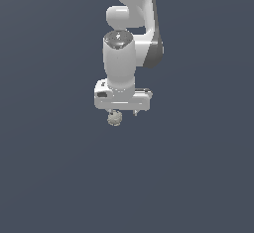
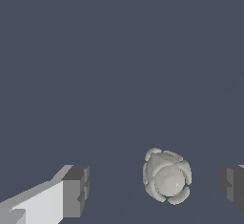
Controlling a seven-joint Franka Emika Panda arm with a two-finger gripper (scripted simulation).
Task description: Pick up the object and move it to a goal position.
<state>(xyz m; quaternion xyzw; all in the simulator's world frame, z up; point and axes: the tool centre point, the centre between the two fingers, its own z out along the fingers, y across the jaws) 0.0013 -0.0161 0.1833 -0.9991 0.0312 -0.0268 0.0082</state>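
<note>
Ball (image 2: 167, 176) lies between the gripper's (image 2: 155, 187) spread fingers (image 2: 76, 189), touching neither and nearer one pad than the other. From outside, the ball (image 1: 114, 118) sits just under the gripper (image 1: 124, 112), toward the exterior view's left. It is lumpy, faceted, pale beige-grey; the pads are dark, blocky. Plain dark-blue ground surrounds everything.
</note>
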